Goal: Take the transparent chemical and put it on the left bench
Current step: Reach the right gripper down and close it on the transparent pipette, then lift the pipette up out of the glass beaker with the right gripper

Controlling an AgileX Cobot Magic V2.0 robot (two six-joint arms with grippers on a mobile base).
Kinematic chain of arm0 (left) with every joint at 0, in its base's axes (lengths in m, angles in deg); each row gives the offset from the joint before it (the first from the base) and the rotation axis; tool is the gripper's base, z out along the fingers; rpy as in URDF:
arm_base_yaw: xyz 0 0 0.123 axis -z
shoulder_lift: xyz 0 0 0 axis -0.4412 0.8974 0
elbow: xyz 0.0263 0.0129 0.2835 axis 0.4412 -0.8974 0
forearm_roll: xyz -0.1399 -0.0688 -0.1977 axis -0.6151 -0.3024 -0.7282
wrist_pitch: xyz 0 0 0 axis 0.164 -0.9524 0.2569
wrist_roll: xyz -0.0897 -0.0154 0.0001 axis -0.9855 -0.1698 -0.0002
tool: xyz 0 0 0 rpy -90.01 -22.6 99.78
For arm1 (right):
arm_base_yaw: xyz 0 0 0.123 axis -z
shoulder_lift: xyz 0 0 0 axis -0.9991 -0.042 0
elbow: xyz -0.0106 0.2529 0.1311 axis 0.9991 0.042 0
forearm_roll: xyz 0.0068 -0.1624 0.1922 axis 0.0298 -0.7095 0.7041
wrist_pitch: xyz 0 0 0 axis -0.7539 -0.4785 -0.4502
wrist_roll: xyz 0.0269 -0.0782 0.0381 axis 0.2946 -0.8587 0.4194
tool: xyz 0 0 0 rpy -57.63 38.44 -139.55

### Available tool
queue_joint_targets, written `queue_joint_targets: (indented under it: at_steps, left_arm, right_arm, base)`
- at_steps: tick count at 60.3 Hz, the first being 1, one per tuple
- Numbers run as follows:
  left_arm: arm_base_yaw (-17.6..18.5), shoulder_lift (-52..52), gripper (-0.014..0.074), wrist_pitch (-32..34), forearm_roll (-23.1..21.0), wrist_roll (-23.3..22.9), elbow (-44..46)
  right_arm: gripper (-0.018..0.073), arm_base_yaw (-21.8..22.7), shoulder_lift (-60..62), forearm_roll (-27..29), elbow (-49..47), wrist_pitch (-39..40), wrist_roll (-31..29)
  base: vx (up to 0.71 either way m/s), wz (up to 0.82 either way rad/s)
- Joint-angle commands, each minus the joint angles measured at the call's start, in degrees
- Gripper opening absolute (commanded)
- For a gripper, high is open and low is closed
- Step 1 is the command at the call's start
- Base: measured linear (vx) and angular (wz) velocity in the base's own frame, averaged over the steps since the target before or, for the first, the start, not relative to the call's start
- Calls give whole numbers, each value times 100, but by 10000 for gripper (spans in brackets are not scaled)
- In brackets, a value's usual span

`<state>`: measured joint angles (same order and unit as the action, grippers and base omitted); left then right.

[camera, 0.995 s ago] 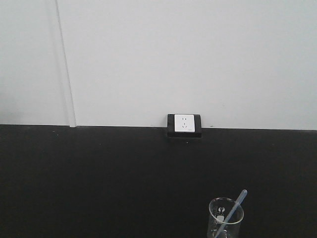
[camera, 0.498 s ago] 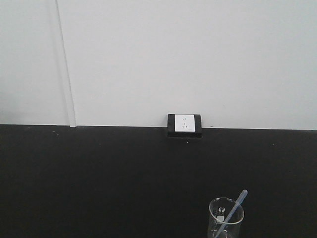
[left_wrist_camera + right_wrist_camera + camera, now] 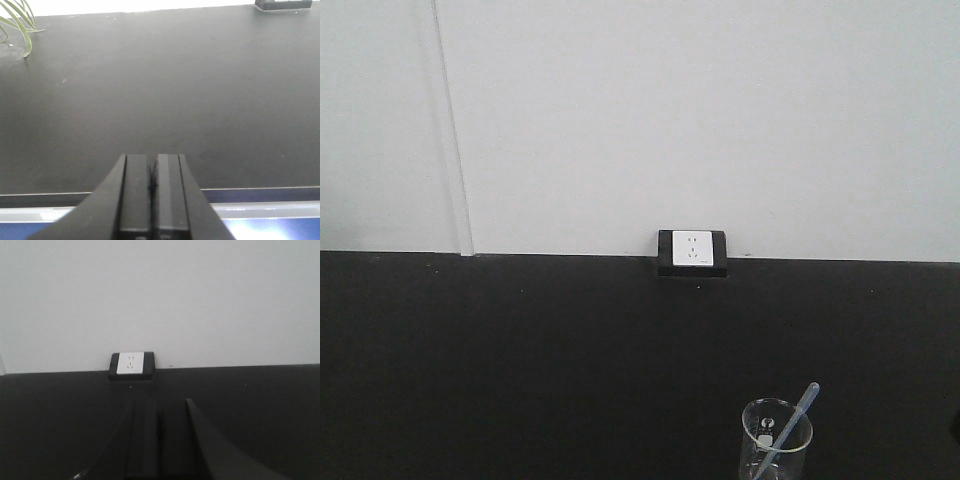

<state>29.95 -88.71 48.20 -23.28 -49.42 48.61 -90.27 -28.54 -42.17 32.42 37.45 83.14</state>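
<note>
The transparent chemical (image 3: 794, 420), a slim clear bluish pipette, leans in a clear glass beaker (image 3: 776, 440) at the bottom right of the front view, its top sticking out past the rim. Only the tip of my right gripper shows in that view, at the right edge. In the left wrist view my left gripper (image 3: 154, 162) is shut and empty, low over the front part of a black worktop (image 3: 160, 90). In the right wrist view my right gripper (image 3: 159, 410) is also shut on nothing and points at the wall socket (image 3: 131, 365). The left bench is out of view.
The black worktop (image 3: 520, 370) here runs along a white wall and carries a wall socket (image 3: 692, 251) at its back edge. Green plant leaves (image 3: 17, 20) reach in at the far left of the left wrist view. The worktop's front edge (image 3: 260, 192) lies just under my left gripper.
</note>
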Motion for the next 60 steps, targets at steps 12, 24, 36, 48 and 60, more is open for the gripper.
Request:
queue_joint_targets:
  at_steps: [12,24,36,48,60]
  left_arm:
    - [10,-110,-3,449,-4,-45,-93]
    - [10,-110,-3,449,-4,-45,-93]
    - [10,-110,-3,449,-4,-45,-93]
    - [10,-110,-3,449,-4,-45,-93]
    - [10,-110,-3,449,-4,-45,-93]
  right_arm:
    - [318,4,-1266,-30,-535,1068,220]
    - [602,4,-1987,217,-573,1602,792]
    - [631,4,-2836,186,-573,2172,2070]
    - [542,4,-3967,-780,-846,3166,3117]
    - [519,4,-4873,-1442,-1587,3308,3655]
  base:
    - [0,0]
    - [0,0]
    - [0,0]
    - [0,0]
    - [0,0]
